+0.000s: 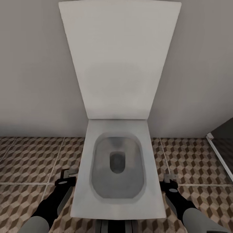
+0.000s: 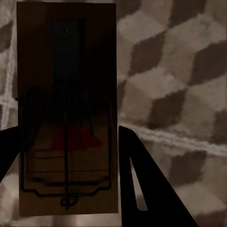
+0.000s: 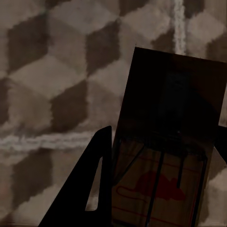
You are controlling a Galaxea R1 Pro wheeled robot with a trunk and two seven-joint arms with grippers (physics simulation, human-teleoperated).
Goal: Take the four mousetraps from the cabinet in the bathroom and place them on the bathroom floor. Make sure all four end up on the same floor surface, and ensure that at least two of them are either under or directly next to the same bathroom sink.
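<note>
Head view has a white toilet (image 1: 118,168), lid up against the wall, standing on the bathroom floor (image 1: 29,161). The left gripper (image 1: 67,177) hangs at one side of the bowl, the right gripper (image 1: 170,181) at the other. Left wrist view: jaws clamped on one mousetrap (image 2: 66,118) above the tiles. Right wrist view: jaws gripping another mousetrap (image 3: 165,156), also above the tiles.

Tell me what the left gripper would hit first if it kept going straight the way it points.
Most likely the bathroom floor: beyond the mousetrap held in the left gripper, its wrist view shows cube-patterned tiles and nothing in between. How far off the tiles lie is unclear.
</note>
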